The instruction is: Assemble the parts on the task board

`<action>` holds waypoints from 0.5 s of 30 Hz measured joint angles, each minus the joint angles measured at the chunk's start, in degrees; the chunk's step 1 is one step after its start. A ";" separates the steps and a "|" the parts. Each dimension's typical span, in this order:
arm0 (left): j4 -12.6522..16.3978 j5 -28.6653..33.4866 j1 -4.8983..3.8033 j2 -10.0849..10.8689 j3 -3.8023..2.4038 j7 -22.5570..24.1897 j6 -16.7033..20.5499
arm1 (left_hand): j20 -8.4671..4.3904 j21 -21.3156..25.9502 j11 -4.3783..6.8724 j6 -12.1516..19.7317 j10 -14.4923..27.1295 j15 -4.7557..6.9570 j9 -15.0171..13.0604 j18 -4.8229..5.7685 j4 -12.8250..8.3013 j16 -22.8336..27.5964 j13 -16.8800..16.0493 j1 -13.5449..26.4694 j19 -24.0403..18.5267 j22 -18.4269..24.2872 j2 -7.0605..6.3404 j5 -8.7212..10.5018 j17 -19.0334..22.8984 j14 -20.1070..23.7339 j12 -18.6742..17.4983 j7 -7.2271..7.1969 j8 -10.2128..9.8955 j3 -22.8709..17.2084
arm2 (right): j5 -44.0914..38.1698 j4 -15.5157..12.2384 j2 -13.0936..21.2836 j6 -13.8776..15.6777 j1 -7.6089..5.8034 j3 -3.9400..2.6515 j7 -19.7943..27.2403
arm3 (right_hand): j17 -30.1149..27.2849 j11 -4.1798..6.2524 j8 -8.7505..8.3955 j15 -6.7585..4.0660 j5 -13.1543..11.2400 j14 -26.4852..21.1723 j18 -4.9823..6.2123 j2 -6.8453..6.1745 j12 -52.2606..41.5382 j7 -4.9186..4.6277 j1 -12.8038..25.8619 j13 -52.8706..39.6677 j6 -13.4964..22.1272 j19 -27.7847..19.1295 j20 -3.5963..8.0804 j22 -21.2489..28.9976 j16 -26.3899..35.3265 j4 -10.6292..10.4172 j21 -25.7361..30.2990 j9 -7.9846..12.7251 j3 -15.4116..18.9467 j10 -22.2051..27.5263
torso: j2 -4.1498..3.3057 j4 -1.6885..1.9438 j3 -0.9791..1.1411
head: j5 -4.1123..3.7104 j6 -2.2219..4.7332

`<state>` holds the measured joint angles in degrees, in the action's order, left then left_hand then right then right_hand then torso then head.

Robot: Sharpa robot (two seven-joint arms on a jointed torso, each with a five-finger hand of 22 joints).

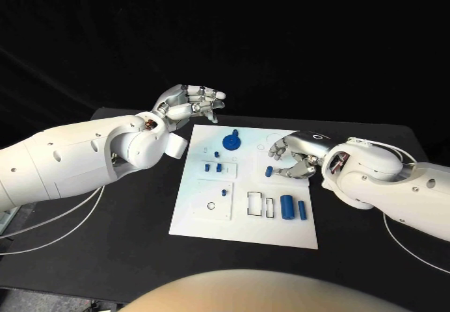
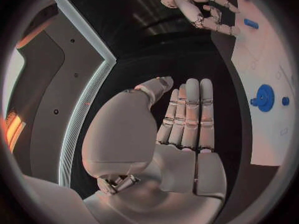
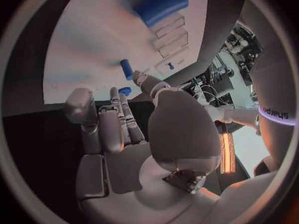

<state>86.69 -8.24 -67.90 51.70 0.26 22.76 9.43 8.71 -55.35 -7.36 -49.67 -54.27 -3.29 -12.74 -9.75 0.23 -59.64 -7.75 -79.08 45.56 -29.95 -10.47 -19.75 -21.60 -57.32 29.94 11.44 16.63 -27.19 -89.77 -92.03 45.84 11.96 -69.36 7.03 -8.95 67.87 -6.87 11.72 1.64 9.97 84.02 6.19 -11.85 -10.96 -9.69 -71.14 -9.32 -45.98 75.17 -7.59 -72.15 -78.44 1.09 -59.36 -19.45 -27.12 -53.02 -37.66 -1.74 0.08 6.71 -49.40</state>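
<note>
we see the right hand (image 1: 291, 156) reaching for a small blue part (image 1: 269, 172) on the task board (image 1: 246, 224); left hand (image 1: 192, 101) hovers empty, fingers apart, upper centre.

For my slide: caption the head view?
Left hand raised open beside the task board; right hand over its blue parts.

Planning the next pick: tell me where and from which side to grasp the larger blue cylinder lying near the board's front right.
Pinch the larger blue cylinder across its round sides at mid-length, coming from above. It lies flat with its long axis running front to back, a smaller blue cylinder close on its right and a rectangular slot outline on its left, so fingers probably need a narrow approach. The right hand is nearer.
</note>
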 measured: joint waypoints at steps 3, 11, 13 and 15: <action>-0.01 0.00 0.00 -0.01 0.00 0.00 0.00 | 0.00 0.00 0.00 0.00 0.00 0.00 0.00 0.00 0.00 0.00 0.00 0.00 0.00 0.00 0.00 0.00 0.00 0.00 0.00 0.00 0.00 0.00 | -0.02 0.56 -0.73 -0.56 0.29 0.21 0.00 | 0.59 0.22 0.00 0.00 0.00 0.00 -0.01 0.46 -0.81 -0.32 -0.46 0.09 -0.32 0.76 -0.09 -0.62 -0.37 -0.31 -1.04 -0.16 0.32 -0.29 | -0.01 0.01 -0.03 | 0.03 0.06; -0.01 0.00 0.00 -0.02 0.00 -0.02 0.00 | 0.00 0.00 0.00 0.00 0.00 0.00 0.01 0.00 0.00 0.00 0.00 0.00 0.00 0.00 0.00 0.00 0.00 0.00 0.00 0.00 0.00 0.00 | -0.11 2.33 -2.78 -1.18 1.48 0.53 0.02 | 1.09 0.14 0.45 0.00 -0.46 0.00 0.00 1.80 -2.58 -0.79 -1.80 0.76 -3.04 2.29 0.01 -1.94 -0.89 -0.50 -3.12 -0.40 0.12 -3.75 | -0.04 -0.02 -0.03 | 0.08 0.08; -0.01 0.00 0.00 -0.02 0.00 -0.02 0.00 | 0.00 0.00 0.00 0.21 0.00 0.00 0.00 0.00 0.00 0.00 0.00 0.00 0.00 0.00 0.00 0.00 0.00 0.00 0.00 -0.21 0.00 0.00 | -0.12 2.65 -3.12 -1.18 1.63 0.55 0.03 | 1.01 0.31 0.69 0.00 -0.74 0.00 0.00 2.10 -2.58 -0.57 -2.10 1.05 -3.80 2.51 0.22 -2.20 -0.89 -0.85 -3.38 -0.43 -0.45 -4.47 | -0.05 -0.02 -0.03 | 0.08 0.04; -0.01 0.00 0.00 -0.03 0.00 -0.03 0.00 | 0.00 0.00 0.00 0.21 0.00 0.00 0.01 0.00 0.00 0.00 0.00 0.00 0.00 0.00 0.00 0.00 0.00 0.00 0.00 -0.21 0.00 0.00 | -0.13 2.99 -3.42 -1.18 1.73 0.57 0.05 | 1.01 0.46 0.89 0.00 -0.85 0.00 -0.01 2.10 -2.58 -0.45 -2.10 1.32 -4.53 2.53 0.25 -2.41 -0.89 -0.89 -3.55 -0.43 -0.92 -5.13 | -0.05 -0.02 -0.03 | 0.08 0.03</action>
<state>86.68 -8.24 -67.90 51.67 0.27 22.73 9.43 8.71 -55.35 -7.37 -49.46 -54.28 -3.29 -12.74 -9.75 0.23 -59.64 -7.75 -79.08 45.56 -29.96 -10.47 -19.75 -21.61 -57.32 29.94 11.23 16.63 -27.19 -89.90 -89.05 42.42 10.77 -67.62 7.59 -8.90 68.89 -6.41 12.61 1.63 9.13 84.02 6.19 -9.75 -13.54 -10.14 -73.24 -7.99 -50.51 77.71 -7.34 -74.56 -79.33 0.20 -62.91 -19.88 -28.04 -58.14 -37.71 -1.76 0.05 6.79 -49.37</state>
